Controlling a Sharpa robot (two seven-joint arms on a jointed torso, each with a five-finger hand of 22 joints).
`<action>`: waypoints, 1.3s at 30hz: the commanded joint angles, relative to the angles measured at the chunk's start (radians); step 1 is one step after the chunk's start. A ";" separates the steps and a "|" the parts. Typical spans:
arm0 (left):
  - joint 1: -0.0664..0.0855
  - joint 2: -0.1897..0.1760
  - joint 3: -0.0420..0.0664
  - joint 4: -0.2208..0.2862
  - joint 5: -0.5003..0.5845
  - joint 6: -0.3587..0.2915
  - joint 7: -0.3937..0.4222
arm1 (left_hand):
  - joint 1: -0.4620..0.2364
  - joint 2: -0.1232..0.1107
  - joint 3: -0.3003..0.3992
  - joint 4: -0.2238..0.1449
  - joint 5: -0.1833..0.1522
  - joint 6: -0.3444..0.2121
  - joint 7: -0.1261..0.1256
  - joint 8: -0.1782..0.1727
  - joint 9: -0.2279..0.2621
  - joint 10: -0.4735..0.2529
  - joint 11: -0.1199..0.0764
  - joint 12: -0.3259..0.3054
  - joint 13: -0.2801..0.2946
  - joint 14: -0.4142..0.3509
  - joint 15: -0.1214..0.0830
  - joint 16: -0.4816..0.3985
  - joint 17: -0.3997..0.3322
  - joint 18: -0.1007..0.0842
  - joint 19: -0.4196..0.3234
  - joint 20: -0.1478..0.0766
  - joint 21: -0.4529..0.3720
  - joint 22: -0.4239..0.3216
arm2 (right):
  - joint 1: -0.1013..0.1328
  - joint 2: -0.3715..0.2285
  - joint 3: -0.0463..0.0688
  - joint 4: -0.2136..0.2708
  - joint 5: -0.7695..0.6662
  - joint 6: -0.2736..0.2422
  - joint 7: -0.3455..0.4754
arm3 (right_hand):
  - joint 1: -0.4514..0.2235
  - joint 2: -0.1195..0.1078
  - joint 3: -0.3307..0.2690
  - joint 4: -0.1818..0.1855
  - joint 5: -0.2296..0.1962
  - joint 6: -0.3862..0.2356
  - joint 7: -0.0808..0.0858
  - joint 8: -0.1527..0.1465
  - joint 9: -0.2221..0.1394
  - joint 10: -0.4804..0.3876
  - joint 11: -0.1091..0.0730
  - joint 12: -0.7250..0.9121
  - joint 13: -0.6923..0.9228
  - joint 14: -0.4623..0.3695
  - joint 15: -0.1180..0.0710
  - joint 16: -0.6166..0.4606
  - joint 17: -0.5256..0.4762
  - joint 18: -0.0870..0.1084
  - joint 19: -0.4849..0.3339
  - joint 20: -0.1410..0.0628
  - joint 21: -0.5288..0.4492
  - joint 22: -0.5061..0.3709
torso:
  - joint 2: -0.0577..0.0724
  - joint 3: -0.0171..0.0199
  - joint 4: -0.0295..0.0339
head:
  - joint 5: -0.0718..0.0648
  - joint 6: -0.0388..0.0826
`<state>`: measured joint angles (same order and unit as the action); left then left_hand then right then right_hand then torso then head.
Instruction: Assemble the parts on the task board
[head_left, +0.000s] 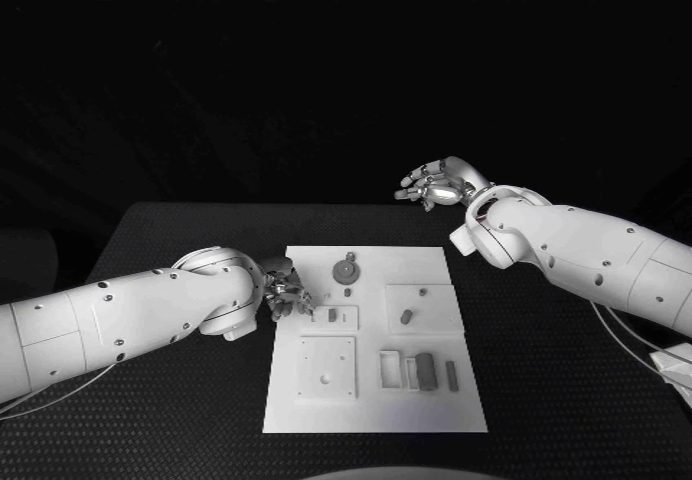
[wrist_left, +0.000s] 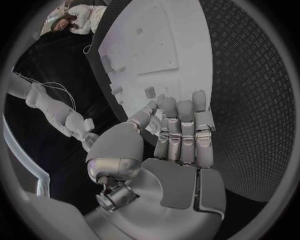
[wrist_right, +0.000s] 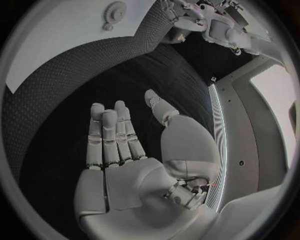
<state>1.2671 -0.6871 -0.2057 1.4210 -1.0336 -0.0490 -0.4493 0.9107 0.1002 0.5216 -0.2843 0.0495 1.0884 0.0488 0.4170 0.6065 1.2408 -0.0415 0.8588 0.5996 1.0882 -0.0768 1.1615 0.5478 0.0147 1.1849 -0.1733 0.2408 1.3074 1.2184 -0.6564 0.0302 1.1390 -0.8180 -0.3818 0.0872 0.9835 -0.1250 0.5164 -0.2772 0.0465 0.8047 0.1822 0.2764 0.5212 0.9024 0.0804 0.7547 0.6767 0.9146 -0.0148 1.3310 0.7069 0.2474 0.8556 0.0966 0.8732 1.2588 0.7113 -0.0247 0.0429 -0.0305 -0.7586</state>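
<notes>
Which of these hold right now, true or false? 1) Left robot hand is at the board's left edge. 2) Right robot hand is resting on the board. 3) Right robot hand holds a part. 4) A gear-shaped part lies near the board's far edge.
1) True. The left robot hand is at the left edge of the task board.
2) False. The right robot hand is raised beyond the board's far right corner, off the board.
3) False. In the right wrist view its fingers are extended and apart, with nothing in them.
4) True. The gear-shaped part lies near the far edge.
</notes>
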 joint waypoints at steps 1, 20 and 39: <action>-0.004 0.007 0.000 0.002 -0.023 -0.027 -0.012 | 0.010 0.002 0.005 -0.002 0.003 0.005 -0.001 0.003 0.001 0.027 -0.019 -0.004 0.002 0.008 0.000 0.007 -0.001 0.004 0.007 0.000 0.004 0.002 | -0.001 0.000 0.001 0.001 -0.001 0.013 0.006 | -0.007 0.000 -0.007 0.000 0.004 -0.002 0.007 -0.002 -0.002 -0.002 0.003 0.005 -0.002 -0.001 -0.006 -0.003 -0.002 0.014 -0.001 0.005 -0.005 0.000 | 0.001 -0.0003 -0.0004 | -0.001 -0.002; -0.013 0.035 -0.029 -0.025 -0.033 -0.012 -0.024 | 0.006 0.003 0.001 0.000 0.003 0.007 -0.002 0.002 -0.001 0.030 -0.019 -0.003 0.004 0.010 -0.001 0.009 -0.001 0.004 0.010 -0.001 0.005 0.005 | -0.001 0.002 0.001 0.001 -0.001 0.014 0.004 | -0.007 0.000 -0.007 0.000 0.004 -0.002 0.007 -0.002 -0.002 -0.002 0.003 0.005 -0.002 -0.001 -0.006 -0.003 -0.002 0.014 -0.001 0.005 -0.005 0.000 | 0.000 0.0009 -0.0007 | 0.000 -0.007; -0.015 0.017 -0.028 0.004 -0.032 -0.046 -0.005 | 0.019 -0.002 0.006 -0.005 0.005 0.013 -0.004 0.001 -0.002 0.034 -0.022 -0.003 0.008 0.014 -0.002 0.011 -0.002 0.005 0.013 -0.003 0.005 0.009 | -0.004 0.001 0.001 0.000 -0.001 0.014 0.005 | -0.007 0.000 -0.007 0.000 0.004 -0.002 0.007 -0.002 -0.002 -0.002 0.003 0.005 -0.002 -0.001 -0.006 -0.003 -0.002 0.014 -0.001 0.005 -0.005 0.000 | 0.001 -0.0005 -0.0009 | -0.004 -0.013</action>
<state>1.2537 -0.6691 -0.2329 1.4204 -1.0658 -0.0809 -0.4641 0.9161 0.0950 0.5191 -0.2871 0.0512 1.0920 0.0453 0.4148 0.6038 1.2491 -0.0432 0.8588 0.6061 1.0950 -0.0766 1.1691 0.5470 0.0145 1.1888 -0.1765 0.2408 1.3076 1.2158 -0.6555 0.0305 1.1384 -0.8172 -0.3797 0.0866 0.9835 -0.1250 0.5164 -0.2772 0.0465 0.8008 0.1823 0.2764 0.5212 0.9024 0.0804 0.7546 0.6769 0.9131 -0.0133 1.3310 0.7070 0.2473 0.8556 0.0966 0.8732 1.2588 0.7119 -0.0247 0.0419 -0.0337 -0.7700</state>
